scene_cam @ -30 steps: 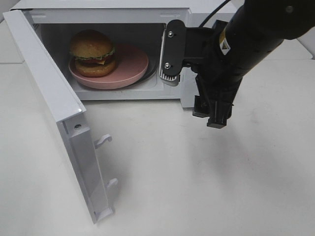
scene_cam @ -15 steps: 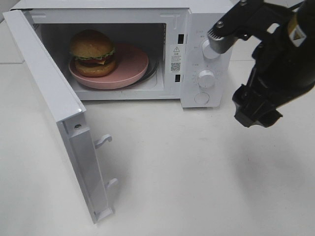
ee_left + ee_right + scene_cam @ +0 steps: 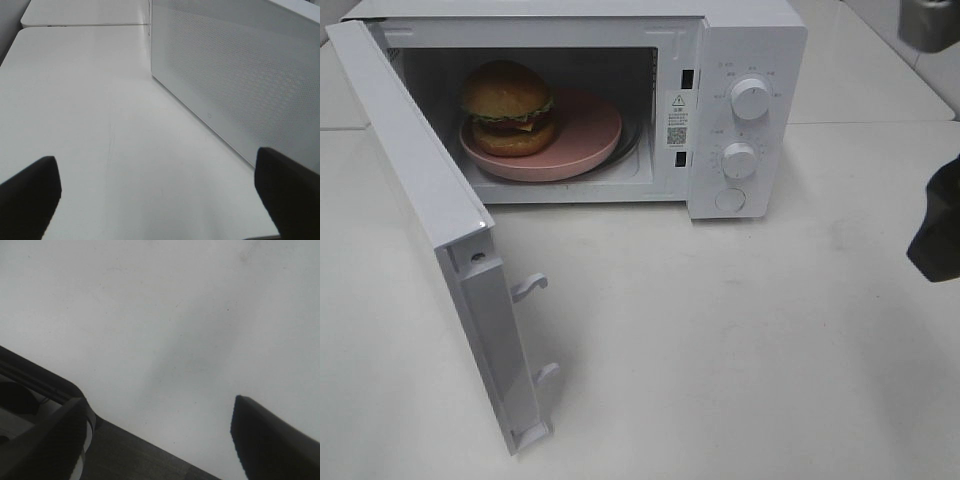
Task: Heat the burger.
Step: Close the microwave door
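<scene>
The burger (image 3: 508,108) rests on the left part of a pink plate (image 3: 588,130) inside the open microwave (image 3: 740,40). Its golden bun is upright, with lettuce and a dark patty showing. My right gripper (image 3: 160,437) is open over bare table, with nothing between its dark fingers. In the high view only a grey finger pad (image 3: 927,24) and a dark part (image 3: 938,235) of it show at the right edge, well clear of the microwave. My left gripper (image 3: 157,195) is open and empty beside the perforated white door panel (image 3: 240,85). It is out of the high view.
The microwave door (image 3: 430,220) swings out to the left front, with two latch hooks (image 3: 530,288) on its edge. Two knobs (image 3: 750,98) and a button sit on the control panel. White table (image 3: 720,350) stretches in front.
My right gripper has drawn back from the microwave's opening, swept right past the control panel and reached the frame's right edge. Burger, plate and door have not moved.
</scene>
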